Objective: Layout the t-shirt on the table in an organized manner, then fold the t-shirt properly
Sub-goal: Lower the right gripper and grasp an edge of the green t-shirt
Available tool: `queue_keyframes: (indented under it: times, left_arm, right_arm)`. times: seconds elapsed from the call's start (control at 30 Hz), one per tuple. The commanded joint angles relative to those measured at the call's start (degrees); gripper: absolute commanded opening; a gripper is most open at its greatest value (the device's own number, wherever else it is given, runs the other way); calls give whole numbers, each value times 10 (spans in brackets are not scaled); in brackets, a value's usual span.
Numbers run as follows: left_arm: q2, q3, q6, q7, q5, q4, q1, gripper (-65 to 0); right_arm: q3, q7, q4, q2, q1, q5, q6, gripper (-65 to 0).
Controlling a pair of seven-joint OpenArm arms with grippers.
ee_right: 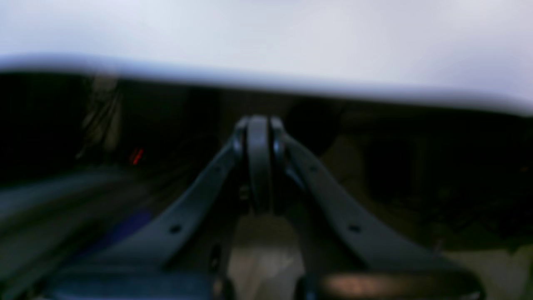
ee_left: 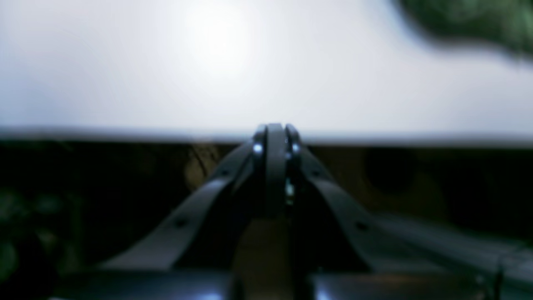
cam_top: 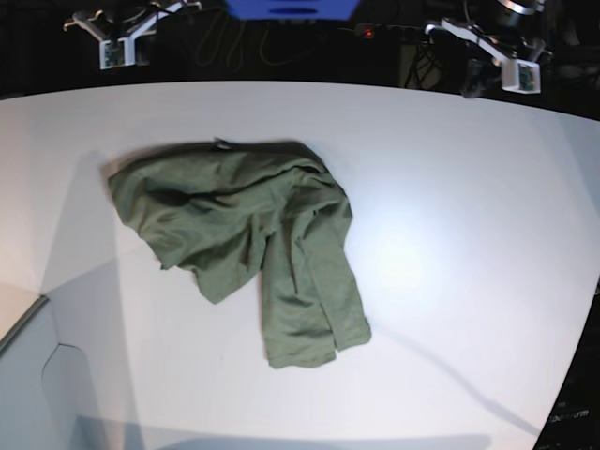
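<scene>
T-shirt (cam_top: 234, 211): olive green, crumpled and bunched, lying on the white table (cam_top: 450, 262), left of centre in the base view. One broad lobe reaches toward the left of the frame; another runs down to lower centre, ending in two flaps side by side. In the left wrist view a blurred part of it shows at upper right.

Left gripper (cam_top: 521, 77): upper right of the base view, at the table's edge, well apart from the cloth. Jaws pressed together, nothing between them.

Right gripper (cam_top: 118, 54): upper left of the base view, beyond the table's edge, not touching the cloth. Jaws likewise together, empty.

Surroundings: blue object (cam_top: 292, 9) at top centre, between the arms; grey panel (cam_top: 28, 375) at lower left. Nothing lies on top of the cloth.
</scene>
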Motion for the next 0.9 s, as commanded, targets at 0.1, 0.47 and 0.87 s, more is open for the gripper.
queue_keyframes:
  times: [0.1,0.47,0.87]
  left_arm:
    - [-1,-29,-6,-6,-23,20,-7,-650]
    - [-1,-34,-4,-5,-47,19,-43,-379]
    - [40,-40,-6,-5,-46,16,-54,-326]
  right_arm:
    - [12,-9,28,0,34,1,1,-650]
    - [15,-10,26,-1,191,1,2,-411]
    - [2,-172,-102,-9,485,2,2,-294]
